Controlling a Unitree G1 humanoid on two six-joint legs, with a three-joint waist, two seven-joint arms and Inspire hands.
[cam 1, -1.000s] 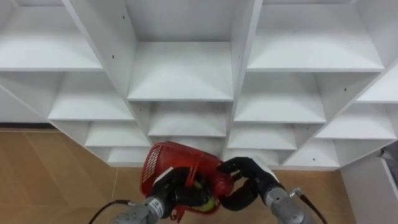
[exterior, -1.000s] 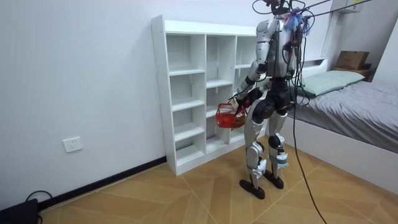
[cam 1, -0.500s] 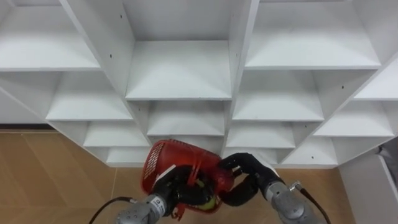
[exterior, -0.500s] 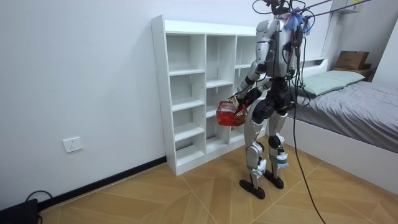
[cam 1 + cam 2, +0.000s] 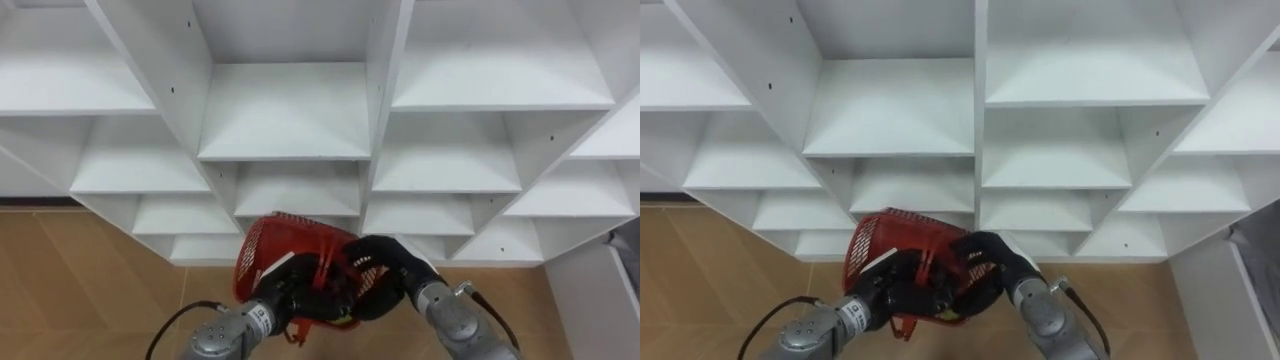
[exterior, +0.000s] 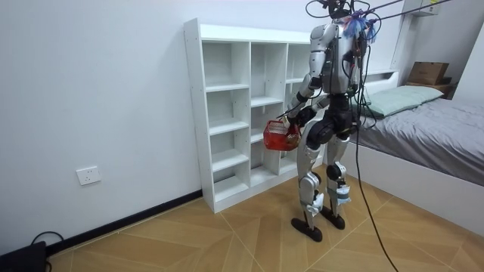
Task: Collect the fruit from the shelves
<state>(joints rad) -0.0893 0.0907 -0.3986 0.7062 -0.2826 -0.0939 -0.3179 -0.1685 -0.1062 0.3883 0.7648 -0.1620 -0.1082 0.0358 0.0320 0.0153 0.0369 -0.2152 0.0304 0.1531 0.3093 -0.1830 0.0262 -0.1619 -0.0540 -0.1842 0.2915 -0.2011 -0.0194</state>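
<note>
I stand facing a white open closet whose compartments in view are bare. A red mesh basket hangs low in front of me, tipped toward the shelves. My left hand is curled round its red handle from the lower left. My right hand comes from the lower right and reaches over the basket's right rim into it. A bit of yellow-green fruit shows low in the basket between the hands. In the room view the basket is at hip height before the closet.
Wooden floor lies below the lowest shelves. A white panel stands at my lower right. In the room view a bed is behind me at the right, and a wall socket is at the left.
My right hand has shifted only slightly at the basket's right rim. The basket has risen slightly.
</note>
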